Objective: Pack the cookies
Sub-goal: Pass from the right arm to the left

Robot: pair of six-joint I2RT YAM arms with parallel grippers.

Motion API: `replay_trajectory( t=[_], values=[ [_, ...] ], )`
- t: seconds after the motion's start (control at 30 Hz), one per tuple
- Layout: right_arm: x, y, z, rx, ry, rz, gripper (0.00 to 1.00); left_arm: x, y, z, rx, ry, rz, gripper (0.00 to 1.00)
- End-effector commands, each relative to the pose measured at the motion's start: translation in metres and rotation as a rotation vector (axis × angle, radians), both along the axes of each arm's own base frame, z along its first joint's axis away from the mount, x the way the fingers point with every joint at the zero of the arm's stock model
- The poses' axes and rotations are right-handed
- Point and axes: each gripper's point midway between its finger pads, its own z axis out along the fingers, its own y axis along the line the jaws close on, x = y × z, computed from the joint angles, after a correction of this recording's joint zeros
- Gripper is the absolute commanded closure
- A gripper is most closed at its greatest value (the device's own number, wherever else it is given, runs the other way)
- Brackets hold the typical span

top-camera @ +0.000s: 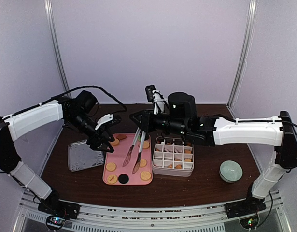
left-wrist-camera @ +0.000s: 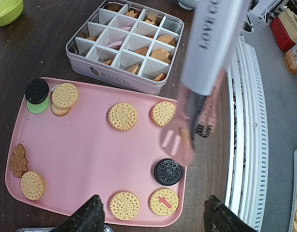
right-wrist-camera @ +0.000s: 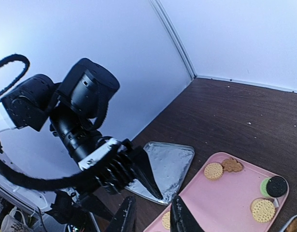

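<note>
Round, ridge-edged golden cookies [left-wrist-camera: 122, 116] lie scattered on the smooth pink rectangular tray [left-wrist-camera: 85, 159], with more in the white gridded tin [left-wrist-camera: 120, 80] at its 3 o'clock from above, while the left gripper [left-wrist-camera: 153, 221] gapes empty and the right gripper [top-camera: 141, 120] pinches shiny metal tongs [left-wrist-camera: 209, 43].

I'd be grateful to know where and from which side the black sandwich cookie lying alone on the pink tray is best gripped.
Take the black sandwich cookie from straight above, probably, pinching opposite sides of its round edge: it lies flat on the pink tray, so only the rim offers purchase.
</note>
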Motion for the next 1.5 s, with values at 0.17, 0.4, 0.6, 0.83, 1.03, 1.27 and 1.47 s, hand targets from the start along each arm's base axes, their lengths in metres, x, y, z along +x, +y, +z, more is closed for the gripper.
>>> replay_trajectory(
  t=[0.17, 0.4, 0.6, 0.83, 1.03, 1.27, 1.47],
  values=[
    [0.008, 0.004, 0.015, 0.147, 0.062, -0.018, 0.79, 0.012, -0.014, 0.007, -0.035, -0.052, 0.009, 0.31],
    [0.02, -0.014, 0.008, 0.147, 0.053, -0.134, 0.79, -0.008, -0.024, 0.018, -0.133, 0.066, -0.041, 0.2],
    [0.038, -0.027, 0.01, 0.213, 0.104, -0.259, 0.81, -0.009, -0.024, 0.012, -0.108, 0.046, -0.055, 0.25],
    [0.046, -0.032, 0.02, 0.32, 0.166, -0.299, 0.82, -0.012, -0.024, 0.001, -0.073, 0.039, -0.067, 0.4],
    [0.047, -0.033, 0.029, 0.373, 0.186, -0.306, 0.81, -0.021, -0.025, -0.007, -0.063, 0.045, -0.094, 0.54],
    [0.049, -0.031, 0.029, 0.399, 0.233, -0.312, 0.81, -0.016, -0.023, -0.01, -0.039, 0.015, -0.095, 0.76],
    [0.044, -0.024, 0.03, 0.417, 0.271, -0.278, 0.7, -0.012, -0.027, -0.004, -0.05, 0.009, -0.088, 1.0]
  ],
)
